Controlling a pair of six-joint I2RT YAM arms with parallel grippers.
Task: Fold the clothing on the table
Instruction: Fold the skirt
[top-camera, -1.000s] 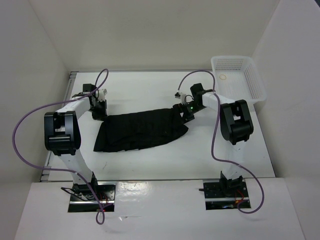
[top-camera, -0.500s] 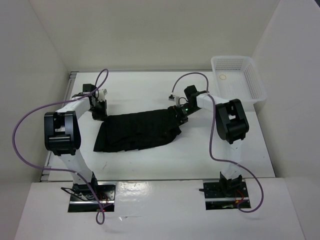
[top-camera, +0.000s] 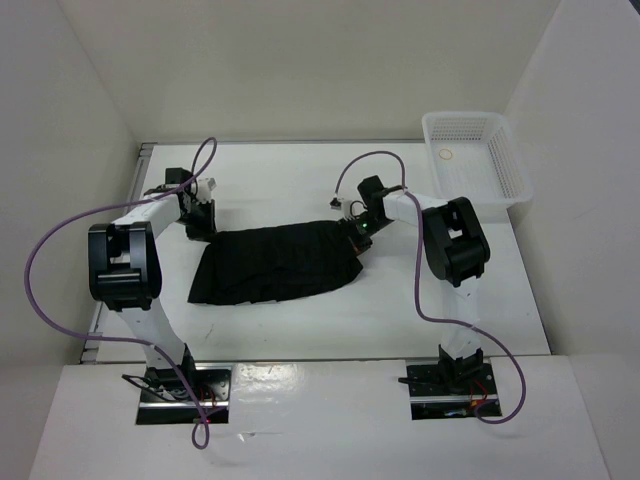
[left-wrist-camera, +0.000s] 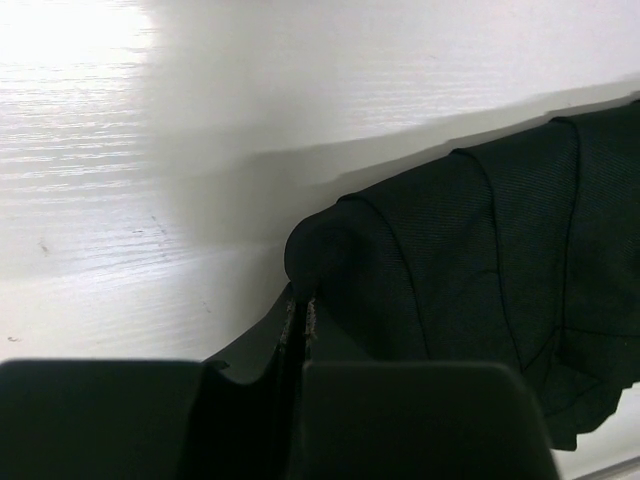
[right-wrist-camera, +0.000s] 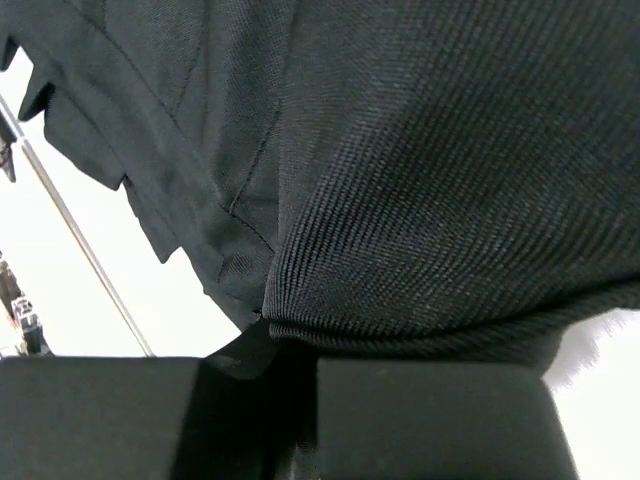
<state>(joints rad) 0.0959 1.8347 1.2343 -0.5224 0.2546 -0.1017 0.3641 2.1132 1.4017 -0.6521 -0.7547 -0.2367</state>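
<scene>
The clothing (top-camera: 275, 262), a black pleated skirt, lies spread across the middle of the white table (top-camera: 300, 175). My left gripper (top-camera: 197, 230) sits at its far left corner, shut on a fold of the fabric; the left wrist view shows the cloth (left-wrist-camera: 480, 250) pinched between the closed left gripper (left-wrist-camera: 300, 300). At the far right corner, my right gripper (top-camera: 357, 232) is shut on the skirt. In the right wrist view the ribbed black cloth (right-wrist-camera: 420, 150) bulges out of the right gripper (right-wrist-camera: 290, 335) and fills most of the frame.
A white mesh basket (top-camera: 475, 150) stands at the far right corner of the table, holding a small ring. Purple cables loop over both arms. White walls close in the table on three sides.
My right gripper has slid left onto the skirt's far right corner and closed on it, and the skirt's right edge has drawn inward. The left arm has stayed put.
</scene>
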